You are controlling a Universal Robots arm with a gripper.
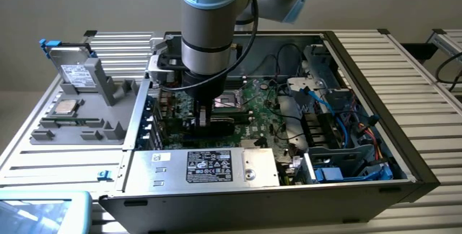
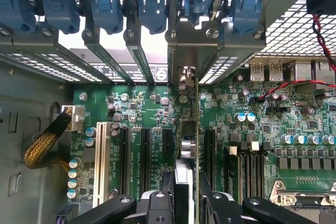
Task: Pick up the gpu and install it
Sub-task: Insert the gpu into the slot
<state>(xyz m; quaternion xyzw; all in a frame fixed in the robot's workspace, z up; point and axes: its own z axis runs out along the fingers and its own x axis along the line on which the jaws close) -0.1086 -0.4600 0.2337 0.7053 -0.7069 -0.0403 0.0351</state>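
Above the large green motherboard (image 2: 157, 129) inside the open black computer case (image 1: 404, 153), the black two-fingered gripper (image 2: 185, 203) is clamped on the upper edge of the gpu (image 2: 190, 129), a thin green circuit-board card seen edge-on with its silver metal bracket (image 2: 194, 59) towards the row of blue slot clips (image 2: 152, 9) at the case's rear wall. The card stands upright over a black expansion slot of that motherboard; whether it is fully seated I cannot tell. It looks light and stiff but fragile, so holding the bare top edge, clear of components and contacts, seems the safest grip.
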